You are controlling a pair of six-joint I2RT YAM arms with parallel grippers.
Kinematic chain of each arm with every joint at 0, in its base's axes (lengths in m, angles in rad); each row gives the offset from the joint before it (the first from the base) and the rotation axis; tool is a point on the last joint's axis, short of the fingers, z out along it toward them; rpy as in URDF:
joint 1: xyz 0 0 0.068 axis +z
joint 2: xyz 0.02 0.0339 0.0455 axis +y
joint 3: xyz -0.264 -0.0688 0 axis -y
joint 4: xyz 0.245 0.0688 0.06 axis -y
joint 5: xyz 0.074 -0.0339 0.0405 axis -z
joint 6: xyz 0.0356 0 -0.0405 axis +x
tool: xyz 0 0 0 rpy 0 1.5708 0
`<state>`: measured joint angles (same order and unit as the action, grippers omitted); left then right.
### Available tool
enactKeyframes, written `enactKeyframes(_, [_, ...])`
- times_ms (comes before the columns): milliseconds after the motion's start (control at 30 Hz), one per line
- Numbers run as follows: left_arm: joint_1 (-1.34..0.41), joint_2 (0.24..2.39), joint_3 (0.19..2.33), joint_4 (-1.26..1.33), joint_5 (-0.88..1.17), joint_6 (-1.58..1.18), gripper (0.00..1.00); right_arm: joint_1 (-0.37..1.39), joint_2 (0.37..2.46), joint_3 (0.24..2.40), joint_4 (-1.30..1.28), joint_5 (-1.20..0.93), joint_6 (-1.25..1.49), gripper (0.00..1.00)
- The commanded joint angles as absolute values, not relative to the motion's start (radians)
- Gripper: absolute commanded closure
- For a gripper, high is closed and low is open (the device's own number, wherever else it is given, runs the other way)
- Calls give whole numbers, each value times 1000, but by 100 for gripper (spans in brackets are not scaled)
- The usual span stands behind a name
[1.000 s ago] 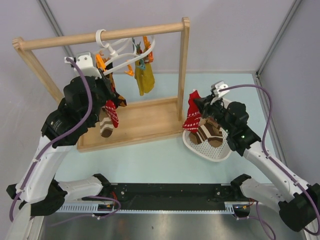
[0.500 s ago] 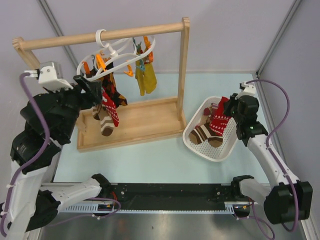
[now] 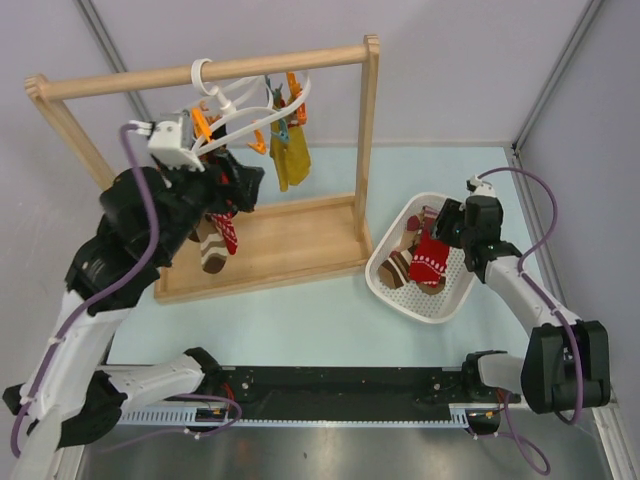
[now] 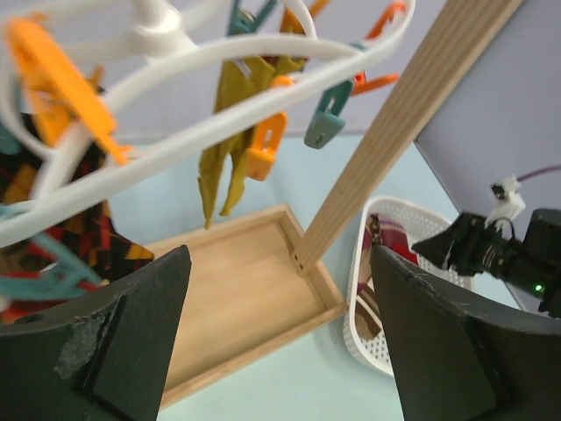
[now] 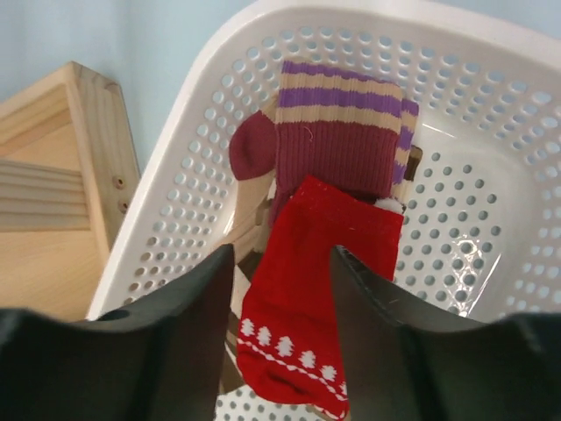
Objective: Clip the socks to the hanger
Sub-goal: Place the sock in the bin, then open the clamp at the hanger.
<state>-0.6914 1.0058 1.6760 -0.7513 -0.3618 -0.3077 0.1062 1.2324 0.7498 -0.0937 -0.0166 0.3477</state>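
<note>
The white hanger (image 3: 232, 108) hangs by its hook from the wooden rail, orange and teal pegs (image 4: 267, 145) along its rings (image 4: 219, 70). A red patterned sock (image 3: 227, 232) and a brown striped sock (image 3: 211, 252) hang from it at the left. My left gripper (image 3: 240, 186) is just right of them, below the rings, open and empty (image 4: 280, 338). Another red sock (image 5: 307, 307) lies in the basket on brown socks (image 3: 398, 268). My right gripper (image 5: 282, 259) hovers over it, open, with the sock (image 3: 430, 262) loose below its fingers.
The wooden rail frame (image 3: 368, 130) stands on its tray base (image 3: 290, 240). A mustard-yellow sock (image 3: 290, 155) and a black diamond-patterned sock (image 4: 53, 237) also hang on the hanger. The white perforated basket (image 3: 442, 305) sits right of the frame and holds a maroon sock with purple stripes (image 5: 342, 132).
My right gripper carried the red sock from beside the frame's post to over the basket, opened, and the sock now lies there. My left gripper opened, swung left, then returned under the hanger.
</note>
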Motion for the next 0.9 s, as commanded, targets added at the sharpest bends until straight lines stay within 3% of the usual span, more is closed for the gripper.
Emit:
enactKeyframes(0, [-693, 1045, 1614, -652, -261, -337, 11, 127, 1135, 756, -34, -14, 307, 41])
enactKeyframes(333, [-723, 1071, 1560, -525, -535, -377, 16, 368, 999, 755, 341, -215, 166, 26])
enactKeyframes(667, [-726, 1077, 1519, -423, -617, -376, 27, 543, 1238, 839, 794, -425, 213, 10])
enactKeyframes(867, [-726, 1078, 1523, -405, -641, -367, 38, 606, 1397, 960, 933, -511, 248, 9])
